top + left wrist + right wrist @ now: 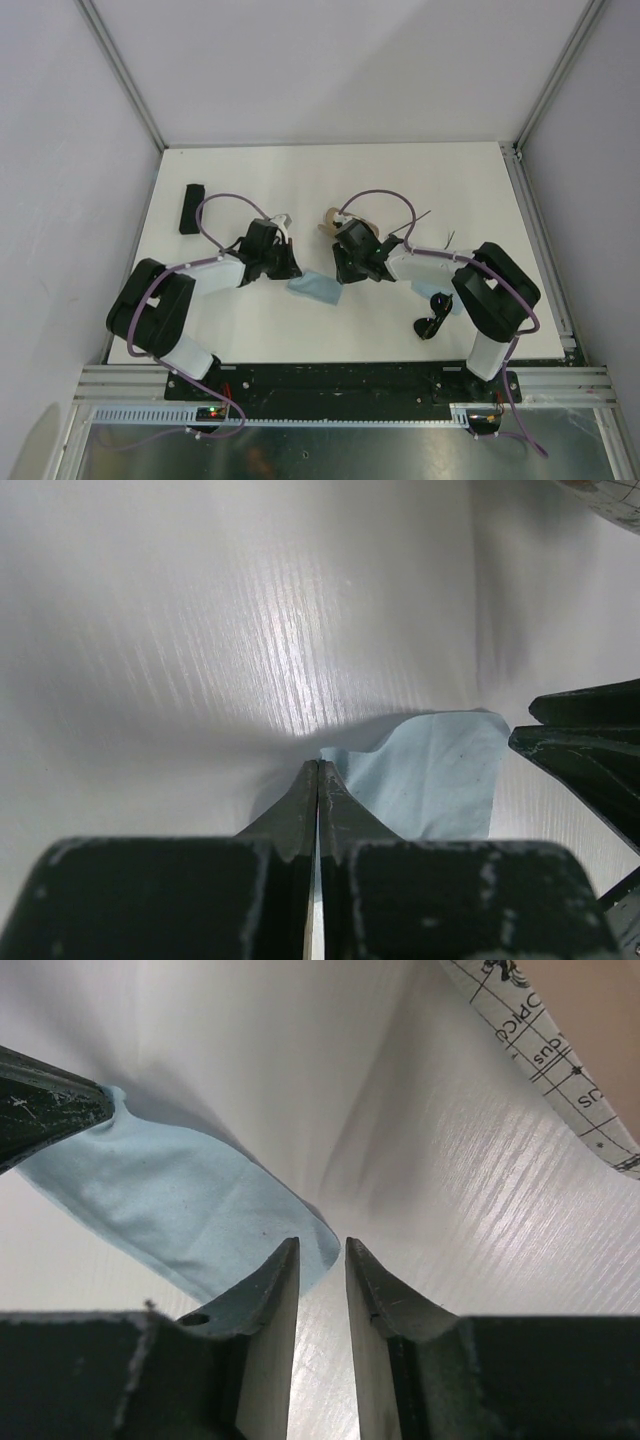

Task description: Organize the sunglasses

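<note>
The chunky black sunglasses (434,316) lie folded on the table beside my right arm's base. Of the thin wire pair, only thin dark lines (418,222) show behind my right forearm; its lenses are hidden. My left gripper (292,268) (318,767) is shut, its tips pinching a corner of a light blue cloth (315,288) (440,780). My right gripper (343,272) (322,1245) is open by a narrow gap, low over the table. Its left finger rests at the opposite edge of the cloth (170,1200). Neither gripper is near the sunglasses.
The beige patterned case (333,216) (545,1045) lies just behind my right gripper, partly hidden by it. The black oblong case (190,208) lies at the far left. Metal frame posts and grey walls surround the white table (300,180).
</note>
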Available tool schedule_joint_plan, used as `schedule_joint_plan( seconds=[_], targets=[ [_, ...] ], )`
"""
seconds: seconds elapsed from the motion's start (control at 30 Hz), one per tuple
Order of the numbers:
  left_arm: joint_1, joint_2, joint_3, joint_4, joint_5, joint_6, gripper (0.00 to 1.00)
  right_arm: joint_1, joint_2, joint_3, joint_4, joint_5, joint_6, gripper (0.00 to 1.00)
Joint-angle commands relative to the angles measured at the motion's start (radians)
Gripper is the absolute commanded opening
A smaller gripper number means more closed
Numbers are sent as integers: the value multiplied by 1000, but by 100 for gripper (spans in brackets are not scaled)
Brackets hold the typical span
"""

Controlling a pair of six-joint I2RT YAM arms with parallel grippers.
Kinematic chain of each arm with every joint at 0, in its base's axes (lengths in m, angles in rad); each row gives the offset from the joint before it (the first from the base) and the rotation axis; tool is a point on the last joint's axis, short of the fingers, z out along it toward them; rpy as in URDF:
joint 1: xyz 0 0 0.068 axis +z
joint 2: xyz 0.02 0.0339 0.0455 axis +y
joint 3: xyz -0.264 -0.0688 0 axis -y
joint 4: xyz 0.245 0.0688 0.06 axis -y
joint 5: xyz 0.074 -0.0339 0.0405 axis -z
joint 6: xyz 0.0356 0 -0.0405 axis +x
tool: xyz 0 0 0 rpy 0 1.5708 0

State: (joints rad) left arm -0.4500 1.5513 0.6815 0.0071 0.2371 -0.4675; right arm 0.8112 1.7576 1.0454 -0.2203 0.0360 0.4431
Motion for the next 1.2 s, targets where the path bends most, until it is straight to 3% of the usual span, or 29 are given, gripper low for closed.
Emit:
schedule_joint_plan(
  seconds=[0.0,0.27,0.63,1.17],
  targets=[
    [-9,-48,-14,-1,-15,25,0,1,10,3,2,-1,-9,31],
    [-9,-62,-16,0,-19,25,0,21,51,2,12,-4,-16,31],
    [-9,-70,-13,-1,-21,23,0,35,45,2,9,-1,-20,2],
    [-9,-130,80,-68,-30,16,0,-32,-77,69,-65,-24,-70,0]
  ],
)
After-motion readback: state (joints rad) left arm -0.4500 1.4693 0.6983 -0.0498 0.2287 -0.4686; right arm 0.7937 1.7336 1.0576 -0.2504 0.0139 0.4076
